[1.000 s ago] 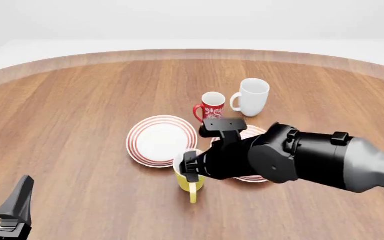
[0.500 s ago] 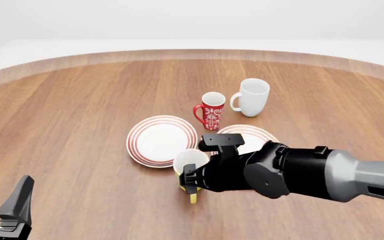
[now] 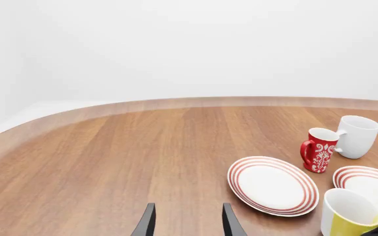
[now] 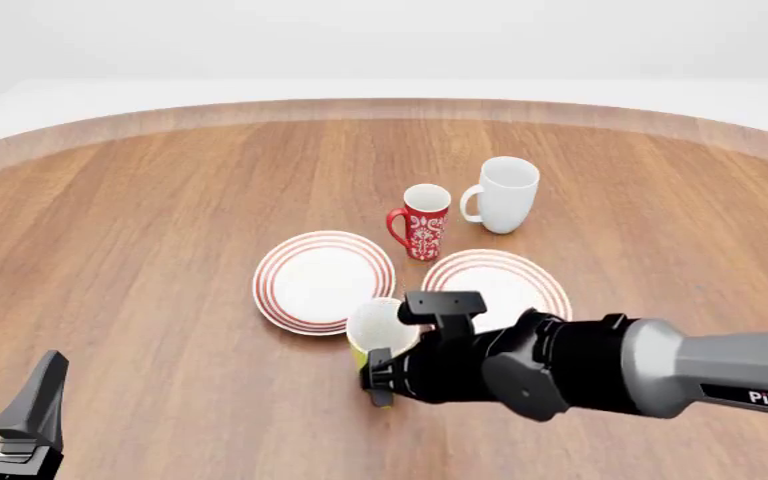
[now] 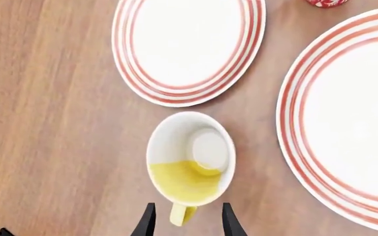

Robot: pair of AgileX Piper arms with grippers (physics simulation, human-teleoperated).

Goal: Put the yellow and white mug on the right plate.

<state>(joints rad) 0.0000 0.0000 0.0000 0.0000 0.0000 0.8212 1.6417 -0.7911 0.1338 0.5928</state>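
While the yellow and white mug (image 5: 190, 160) stands on the worktop (image 4: 157, 220) between both plates, the right tool (image 5: 183, 222) hovers above its handle (image 5: 181, 214) — fingers apart; the left tool (image 3: 184, 222) also gapes.

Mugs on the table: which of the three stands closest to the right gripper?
The yellow and white mug, whose handle lies between the open fingers of the right gripper. The red patterned mug and white mug stand beyond the plates.
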